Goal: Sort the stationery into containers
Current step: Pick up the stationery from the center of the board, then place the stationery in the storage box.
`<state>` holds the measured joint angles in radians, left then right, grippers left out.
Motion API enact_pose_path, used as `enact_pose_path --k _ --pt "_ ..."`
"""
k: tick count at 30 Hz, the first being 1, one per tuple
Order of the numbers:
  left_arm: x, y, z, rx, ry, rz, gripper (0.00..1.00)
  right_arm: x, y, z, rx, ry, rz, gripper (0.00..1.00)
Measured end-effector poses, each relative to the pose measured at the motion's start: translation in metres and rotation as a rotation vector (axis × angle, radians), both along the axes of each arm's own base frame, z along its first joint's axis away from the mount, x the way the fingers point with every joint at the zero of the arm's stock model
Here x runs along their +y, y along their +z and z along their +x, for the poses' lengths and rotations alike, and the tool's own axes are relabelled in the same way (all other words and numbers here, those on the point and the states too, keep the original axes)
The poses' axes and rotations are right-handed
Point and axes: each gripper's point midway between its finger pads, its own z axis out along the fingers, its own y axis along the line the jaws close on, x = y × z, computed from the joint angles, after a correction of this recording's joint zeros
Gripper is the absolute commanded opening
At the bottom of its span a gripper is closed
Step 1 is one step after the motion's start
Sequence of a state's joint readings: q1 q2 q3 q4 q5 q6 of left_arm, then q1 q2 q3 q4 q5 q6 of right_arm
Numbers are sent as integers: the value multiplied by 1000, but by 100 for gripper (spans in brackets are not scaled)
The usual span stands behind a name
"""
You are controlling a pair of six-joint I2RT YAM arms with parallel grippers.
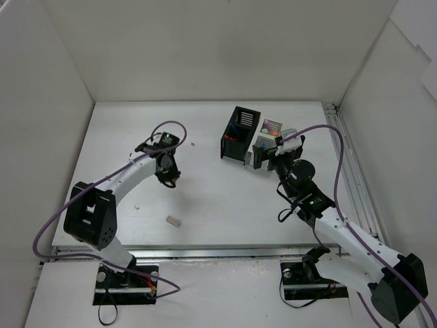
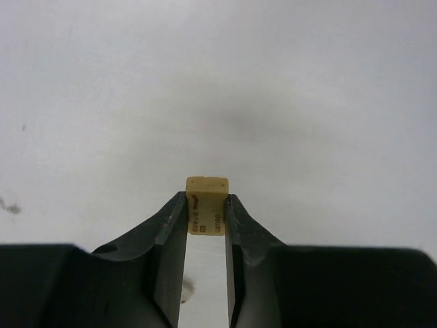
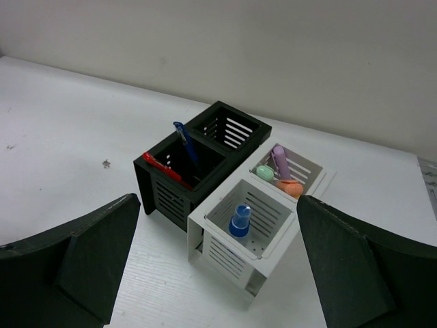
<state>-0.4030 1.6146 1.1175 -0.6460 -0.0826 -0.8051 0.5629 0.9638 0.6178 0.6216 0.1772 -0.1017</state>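
- Gripping a small beige rubber eraser [image 2: 206, 186] with a printed tan face, the left gripper [image 2: 206, 208] has both black fingers [image 2: 171, 232] pressed flat against the eraser's sides. The bare beige end sticks out past the fingertips.
- Seen from above, the left gripper points down over the left-middle of the white table [image 1: 225, 205], well apart from both containers. The held eraser is clear of the surface.
- The right gripper [image 3: 218, 205] stands wide open with nothing between its fingers, hovering near the containers.
- The black slotted two-compartment container [image 3: 167, 198] holds a thin blue pen [image 3: 186, 140] and a thin red pen [image 3: 164, 167], both leaning in its nearer compartment.
- The white slotted two-compartment container [image 3: 225, 260] sits just beside the black one. A clear blue-capped tube [image 3: 240, 220] stands in its nearer compartment and a light purple marker [image 3: 278, 160] leans in the farther one.
- A small white rectangular eraser [image 1: 173, 221] lies loose on the table near the front edge.
- A tiny pale piece [image 1: 137, 204] lies left of it.
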Motion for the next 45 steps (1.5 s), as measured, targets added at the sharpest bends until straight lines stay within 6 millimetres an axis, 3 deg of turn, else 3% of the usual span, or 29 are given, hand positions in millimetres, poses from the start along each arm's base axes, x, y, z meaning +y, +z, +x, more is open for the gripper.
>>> enact_pose_path --k 4,9,12,15,19,23,30,38,45 --pt "-43 88 68 -276 -156 -63 0 -15 -6 -2 20 -76 12 98" --pt "-104 182 124 -536 -440 -183 0 -42 -14 -3 60 -225 53 98" --pt "-140 210 155 -627 -593 -218 0 -53 -23 -6 99 -288 65 98" --pt "-175 224 188 -699 -709 -244 0 -60 -30 -8 130 -329 72 98" --pt "-213 213 213 -745 -809 -285 0 -67 -38 -10 161 -362 77 98" --pt "-232 191 221 -754 -822 -283 0 -71 -42 -11 179 -381 77 98" --pt "-267 193 260 -929 -760 -284 0 -74 -44 -11 187 -388 84 98" --pt "-276 161 287 -984 -665 -269 5 -76 -46 -11 192 -396 81 98" --pt "-280 131 294 -965 -639 -273 5 -77 -47 -11 197 -399 77 98"
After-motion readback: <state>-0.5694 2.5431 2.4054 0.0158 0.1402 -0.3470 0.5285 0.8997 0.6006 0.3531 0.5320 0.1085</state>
